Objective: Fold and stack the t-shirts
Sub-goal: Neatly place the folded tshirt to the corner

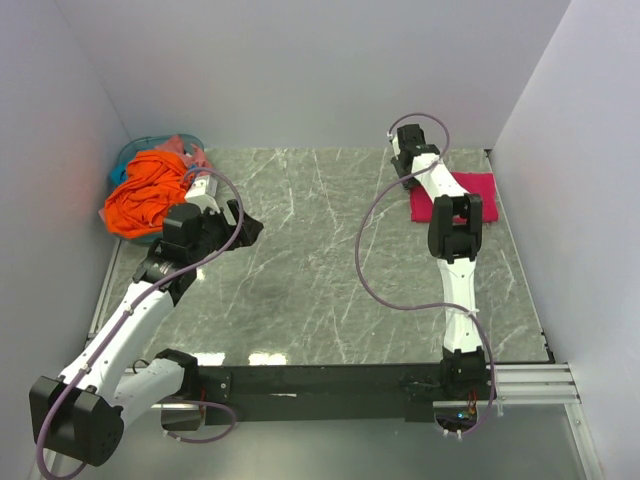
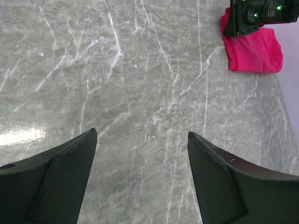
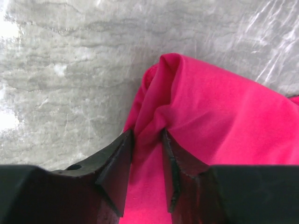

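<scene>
Right wrist view showed your right claw [image 3: 145,135] pinching a ridge of the crimson-pink t-shirt [image 3: 224,126], which lay upper right on the counter [image 1: 300,260] in the overhead frame. Your left claw [image 2: 142,135] hung open, empty. With only that ridge held, lifting could have dragged its folds apart.

Left arm [image 1: 130,320] and right arm [image 1: 460,290] were white with black joints — lilac cables [image 1: 358,248] looped along them; the left gripper [image 2: 141,134] had black, wedge-shaped fingers [image 2: 60,177].

no readable text, no labels, no brands, no numbers, no signs in any of the three views
</scene>
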### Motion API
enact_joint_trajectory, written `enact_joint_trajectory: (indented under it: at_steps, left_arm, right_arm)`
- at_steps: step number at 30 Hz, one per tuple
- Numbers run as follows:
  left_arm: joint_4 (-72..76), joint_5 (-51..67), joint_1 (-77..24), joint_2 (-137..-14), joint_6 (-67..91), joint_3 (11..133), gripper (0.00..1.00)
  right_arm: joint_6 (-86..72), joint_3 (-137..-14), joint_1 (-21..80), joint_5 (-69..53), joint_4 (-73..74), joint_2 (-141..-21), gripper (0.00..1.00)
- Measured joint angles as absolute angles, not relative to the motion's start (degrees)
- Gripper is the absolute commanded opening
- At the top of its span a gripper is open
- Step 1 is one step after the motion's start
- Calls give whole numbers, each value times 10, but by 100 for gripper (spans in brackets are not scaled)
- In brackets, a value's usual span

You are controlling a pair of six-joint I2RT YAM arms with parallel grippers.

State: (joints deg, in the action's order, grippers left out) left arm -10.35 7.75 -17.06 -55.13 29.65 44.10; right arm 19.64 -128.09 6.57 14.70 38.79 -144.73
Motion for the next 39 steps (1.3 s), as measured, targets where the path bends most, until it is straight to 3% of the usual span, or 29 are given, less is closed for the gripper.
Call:
enact_joint_trajectory:
  at_steps: [1,5,13,27,30,31,32,34,39]
  left_arm:
    - [-103,77,-171,-552,296,441,84]
    - [-103,78,-171,-557,296,441,84]
    - [-102,77,-171,-573,296,441,84]
    - [-106,76,-171,-645,295,482,83]
    - [-110,75,-171,-660,294,495,83]
    - [-111,74,-171,-663,294,499,83]
    - [-112,74,-171,-667,294,503,83]
    - [-115,73,-171,-671,294,508,83]
    - [-115,73,-171,-671,294,509,83]
  right_arm:
    - [197,-1284,66,146,390,-1447,36]
    - [207,-1290,66,153,393,-1449,11]
    - [238,-1326,66,185,381,-1483,3]
    - [332,-1369,65,251,259,-1533,0]
    - [359,-1373,65,264,227,-1546,22]
    - [366,-1376,65,267,216,-1551,35]
    - [370,-1376,65,269,207,-1552,39]
    - [385,-1371,65,270,187,-1553,46]
    - [394,-1290,65,262,148,-1508,49]
